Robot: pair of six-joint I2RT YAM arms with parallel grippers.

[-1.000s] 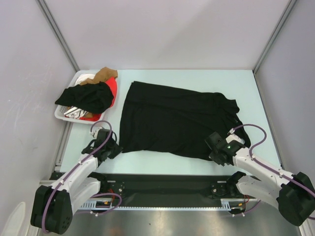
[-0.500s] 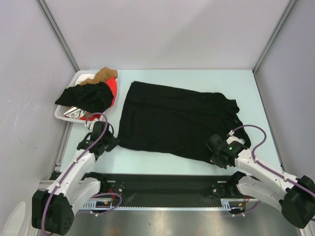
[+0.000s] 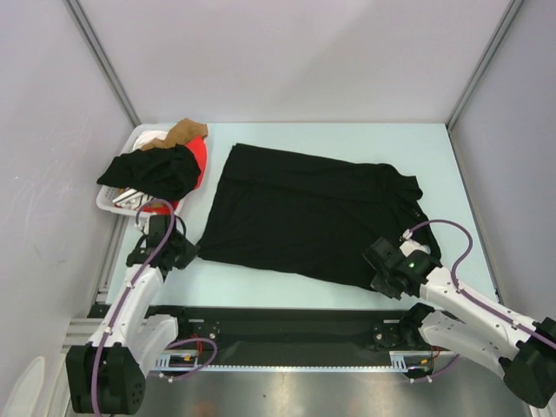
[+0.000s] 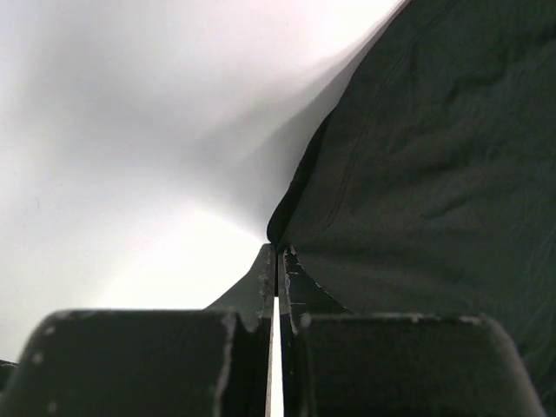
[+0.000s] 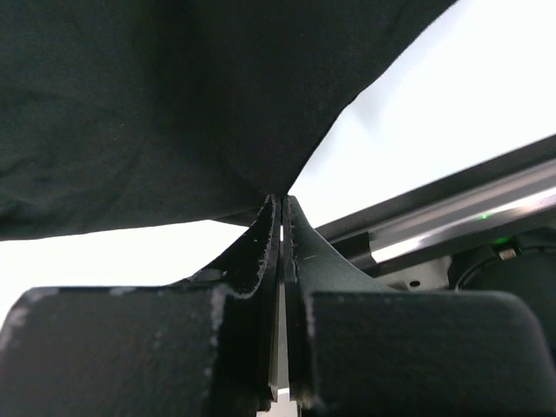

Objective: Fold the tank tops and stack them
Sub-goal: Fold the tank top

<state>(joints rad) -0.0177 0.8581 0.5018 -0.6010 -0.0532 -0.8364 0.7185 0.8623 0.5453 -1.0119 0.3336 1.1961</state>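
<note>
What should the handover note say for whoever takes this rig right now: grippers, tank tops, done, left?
Left gripper: shut on the near-left corner of the large black cloth tank top.
Right gripper: shut on its near-right edge.
Black top lies spread on the table; the bright red cloth tank top sits in the white plastic basket, far left, among other clothes.
Done: black top spread out. Left: fold it, fold the red one, stack both.
</note>
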